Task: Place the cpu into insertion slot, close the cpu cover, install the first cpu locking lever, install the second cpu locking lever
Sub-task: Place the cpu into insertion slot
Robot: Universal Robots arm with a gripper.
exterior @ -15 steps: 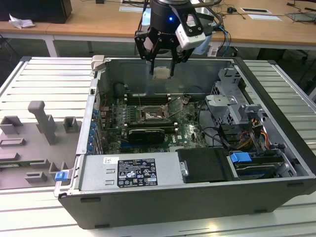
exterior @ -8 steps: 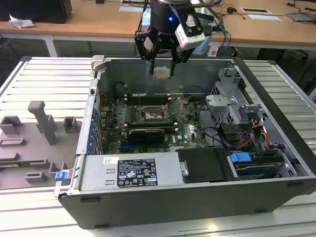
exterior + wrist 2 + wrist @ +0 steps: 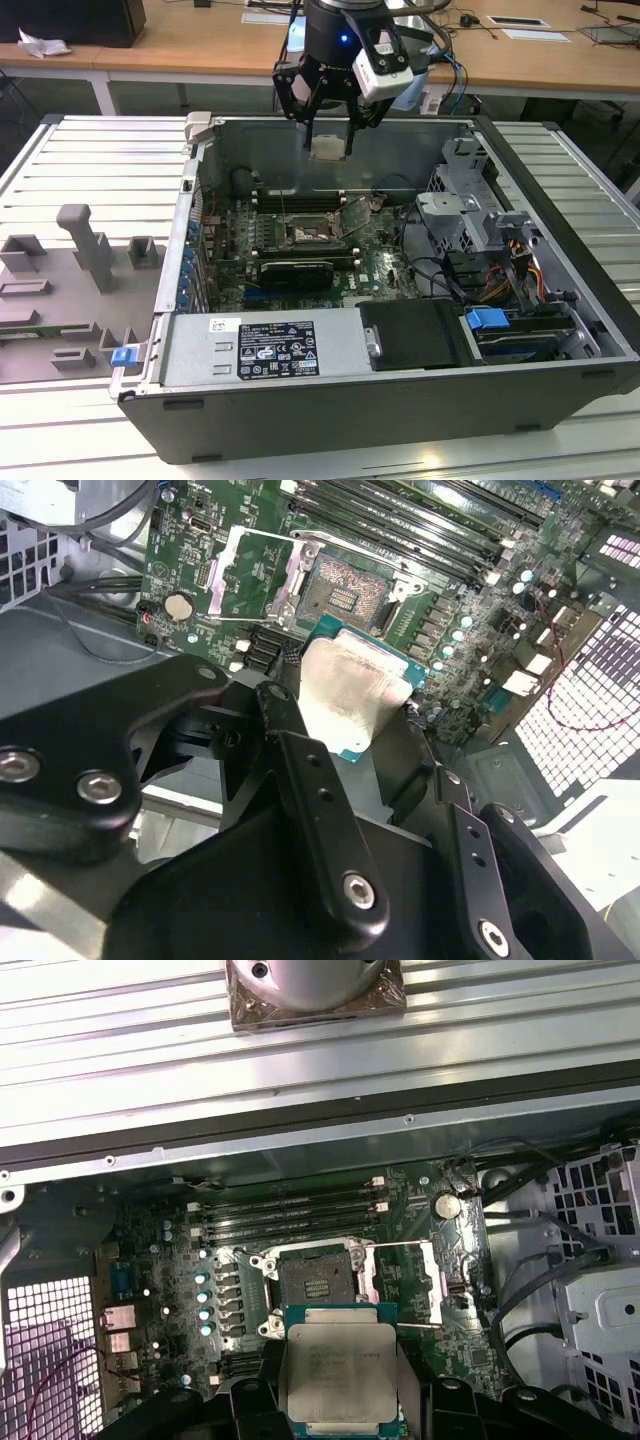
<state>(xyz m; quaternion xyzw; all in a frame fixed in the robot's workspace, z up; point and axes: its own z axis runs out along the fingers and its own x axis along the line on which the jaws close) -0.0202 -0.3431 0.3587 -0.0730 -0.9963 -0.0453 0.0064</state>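
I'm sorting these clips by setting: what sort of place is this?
Likely a robotics lab or test workshop: an open grey desktop computer case lies on a ribbed pale metal table, long wooden desks stand behind, and the black robot gripper holds a small silver-topped square cpu above it.

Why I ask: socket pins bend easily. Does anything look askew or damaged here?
Nothing stands out. The end effector holds the cpu above the board, the insertion slot lies uncovered, and the cpu cover is swung open beside it.
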